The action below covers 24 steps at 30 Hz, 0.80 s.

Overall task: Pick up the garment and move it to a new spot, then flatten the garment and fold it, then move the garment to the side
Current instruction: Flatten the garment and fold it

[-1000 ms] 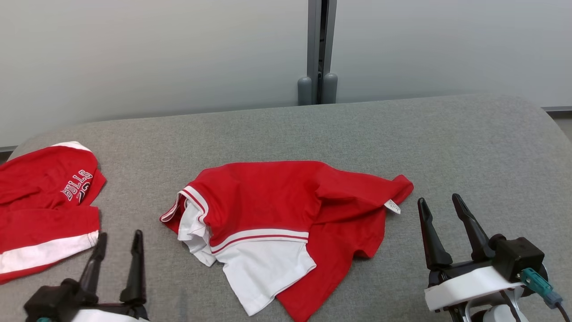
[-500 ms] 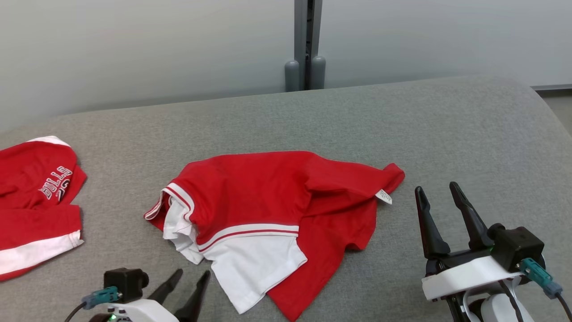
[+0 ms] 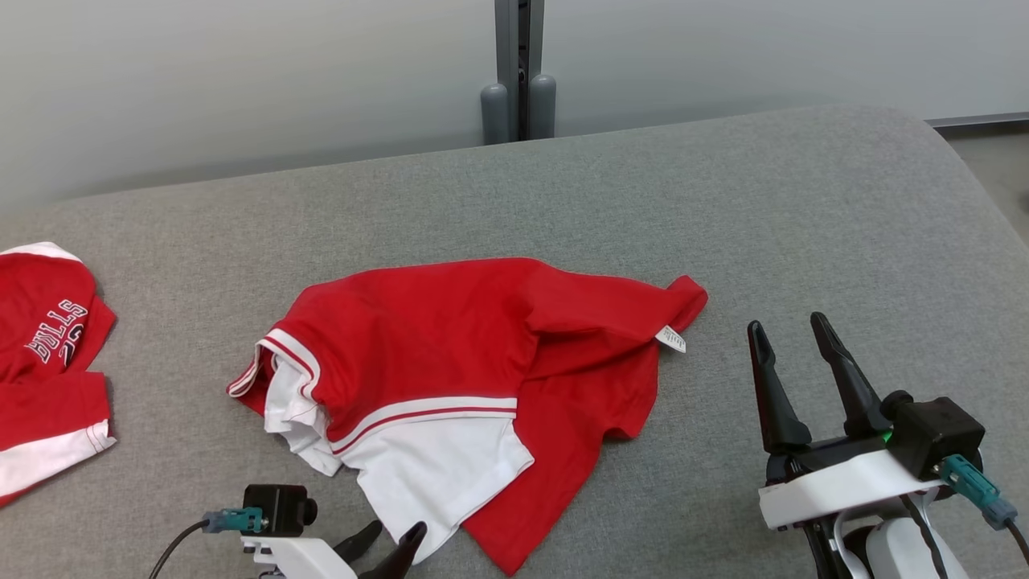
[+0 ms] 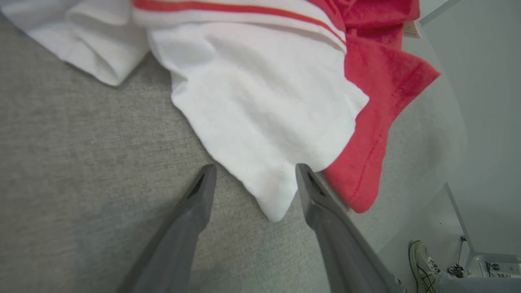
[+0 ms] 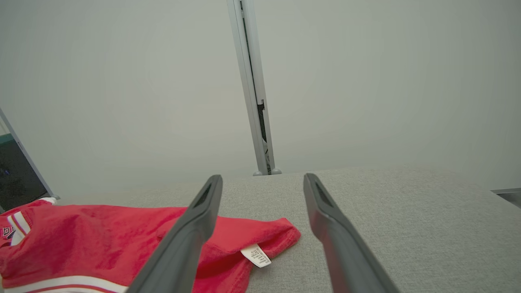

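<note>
Head view: the left gripper (image 3: pixel 394 537) has swung in from the lower left, where it pointed up, and now angles right toward the garment (image 3: pixel 450 338); the whole scene has also slid left, which is the camera turning. In the left wrist view the white corner (image 4: pixel 272 203) lies between the spread fingers, not yet pinched, so the pick-up looks about to begin. The right gripper (image 3: pixel 788 328) waits, fingers apart and empty, just right of the label (image 3: pixel 670 339). The garment lies rumpled mid-surface (image 3: pixel 723 201), its long axis running across the view, the label end to the right, the striped cuff to the left, the white corner toward the robot.
</note>
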### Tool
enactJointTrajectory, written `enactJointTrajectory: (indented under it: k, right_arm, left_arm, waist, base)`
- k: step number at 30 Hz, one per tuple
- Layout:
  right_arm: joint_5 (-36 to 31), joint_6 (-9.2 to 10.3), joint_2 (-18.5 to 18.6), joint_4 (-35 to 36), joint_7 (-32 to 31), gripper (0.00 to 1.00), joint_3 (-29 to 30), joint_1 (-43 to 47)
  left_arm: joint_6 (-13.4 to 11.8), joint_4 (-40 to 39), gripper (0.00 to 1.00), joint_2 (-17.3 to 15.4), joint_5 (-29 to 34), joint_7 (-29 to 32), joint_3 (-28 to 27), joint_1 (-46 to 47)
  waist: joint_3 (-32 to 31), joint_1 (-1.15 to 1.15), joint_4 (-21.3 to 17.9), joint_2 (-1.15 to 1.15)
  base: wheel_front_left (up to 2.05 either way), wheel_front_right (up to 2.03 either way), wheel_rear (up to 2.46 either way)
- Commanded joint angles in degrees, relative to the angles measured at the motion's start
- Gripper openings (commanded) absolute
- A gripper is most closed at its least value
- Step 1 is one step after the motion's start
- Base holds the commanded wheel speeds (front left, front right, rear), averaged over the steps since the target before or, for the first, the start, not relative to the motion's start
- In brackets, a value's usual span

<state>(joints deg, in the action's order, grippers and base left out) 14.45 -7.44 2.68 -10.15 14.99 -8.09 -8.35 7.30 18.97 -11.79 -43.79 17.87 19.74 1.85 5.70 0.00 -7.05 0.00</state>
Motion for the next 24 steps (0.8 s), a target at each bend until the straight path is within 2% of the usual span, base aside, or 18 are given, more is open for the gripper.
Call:
enactJointTrajectory:
  k: [1, 2, 4, 5, 6, 15, 18, 24]
  right_arm:
    - [0.4, -0.09, 0.4, 0.1, 0.3, 1.0, 0.0, -0.6]
    - [0.4, -0.09, 0.4, 0.2, 0.3, 1.0, 0.1, -0.6]
    - [0.4, -0.09, 0.4, 0.2, 0.3, 1.0, 0.1, -0.6]
    - [0.5, -0.09, 0.4, 0.2, 0.3, 1.0, 0.1, -0.6]
    - [0.5, -0.09, 0.4, 0.1, 0.3, 1.0, 0.0, -0.6]
    - [0.7, -0.09, 0.4, -0.3, 0.3, 1.0, 0.7, 0.1]
    - [0.6, -0.09, 0.4, -0.6, 0.3, 1.0, 0.9, 0.3]
    - [0.5, -0.09, 0.4, -0.9, 0.3, 1.0, 1.3, 0.7]
  left_arm:
    - [0.0, 1.1, 1.0, -0.3, 0.0, 0.3, 0.5, 0.8]
    - [0.1, 1.5, 1.0, 0.0, -0.5, 0.4, 0.8, 1.1]
    - [0.1, 1.9, 0.47, 0.7, -1.5, 0.4, 1.7, 1.8]
    - [0.1, 2.0, 0.37, 0.7, -1.9, 0.3, 2.0, 2.0]
    - [0.1, 2.1, 0.0, 0.6, -2.2, 0.2, 2.3, 2.3]
    - [0.2, 0.9, 0.0, -2.4, -4.2, -2.5, 3.4, 3.2]
    - [0.2, -1.2, 0.0, -4.1, -5.1, -2.4, 2.3, 2.1]
    - [-1.5, -8.0, 0.0, -7.4, -7.8, -1.1, -0.9, -2.1]
  waist:
    - [0.2, 0.0, 0.0, 0.0]
    - [0.2, 0.0, 0.0, 0.0]
    - [0.4, 0.0, 0.1, 0.0]
    - [0.4, 0.0, 0.1, 0.0]
    - [0.4, 0.0, 0.2, 0.0]
    - [-0.7, 0.0, 1.8, 0.0]
    - [-1.6, 0.0, 2.9, 0.0]
    - [-3.0, 0.0, 5.1, 0.0]
  base:
    - [0.0, 0.0, 0.0]
    - [0.0, 0.0, 0.0]
    - [0.0, 0.0, 0.0]
    - [0.0, 0.0, 0.0]
    - [0.0, 0.0, 0.0]
    - [0.0, 0.0, 0.0]
    - [0.0, 0.0, 0.0]
    - [0.0, 0.0, 0.0]
